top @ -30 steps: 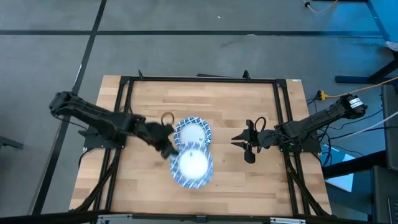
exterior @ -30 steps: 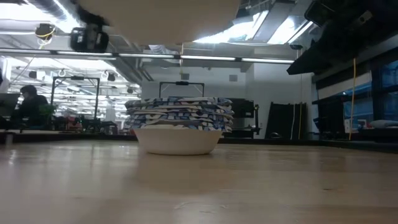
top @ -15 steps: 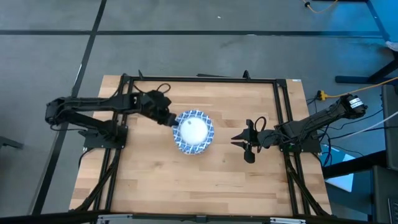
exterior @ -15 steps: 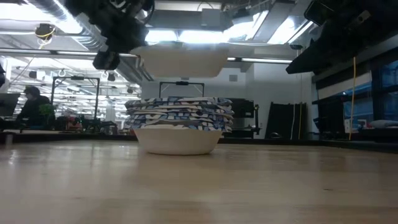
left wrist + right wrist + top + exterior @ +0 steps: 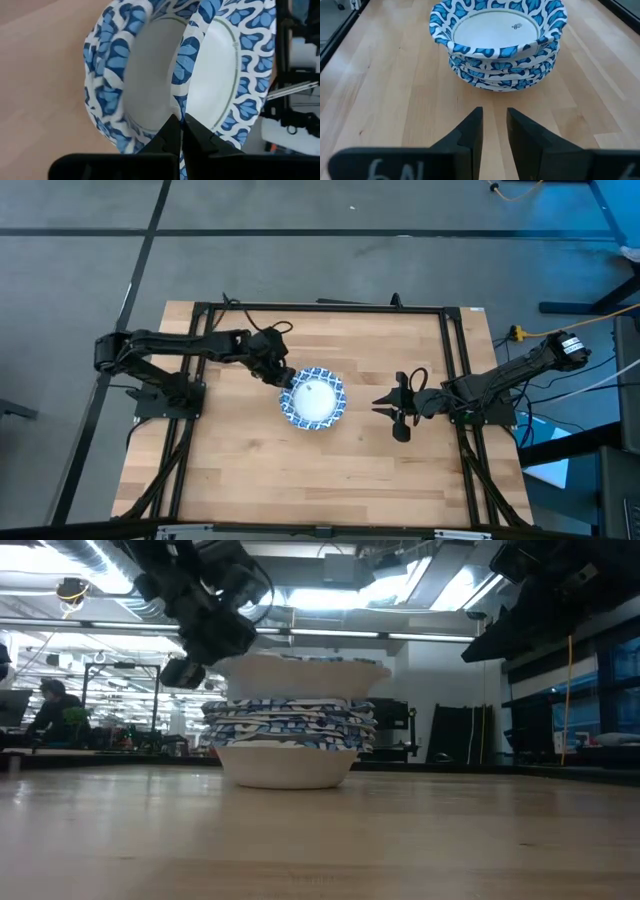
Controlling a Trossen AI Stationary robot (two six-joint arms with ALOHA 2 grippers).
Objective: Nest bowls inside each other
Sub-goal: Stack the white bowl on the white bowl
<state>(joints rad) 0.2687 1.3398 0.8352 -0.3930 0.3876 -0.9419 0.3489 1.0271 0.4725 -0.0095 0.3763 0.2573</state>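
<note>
Since half a second ago, the held bowl [image 5: 305, 672] has been lowered by the left gripper [image 5: 283, 376] from well above the stack of bowls [image 5: 288, 750] to just over its top, and since a second ago it has been carried across from the near side of the counter [image 5: 240, 470] to a place above the stack. In the low view a thin gap may remain between the bowl's underside and the stack; contact cannot be told.

On the left, the left arm is stretched across the pale wooden counter, and its fingers [image 5: 172, 137] are clamped on the near rim of the held bowl, one finger inside the rim and one outside. Just beyond those fingertips the stack is seen, with the bowl's opening turned upward and its rim close to level. Being round, the bowl has no long axis; the stack's axis stands upright.

At the middle of the counter the stack rests on bare wood planks, ringed by a dark metal frame [image 5: 320, 308].

On the right, the right gripper [image 5: 385, 406] is kept raised over the counter, well apart from the stack, which lies straight ahead of its fingers [image 5: 475, 131]; these are held slightly apart with nothing between them.

Beyond the counter a lit workshop is seen, with a seated person [image 5: 45, 712] at far left.
</note>
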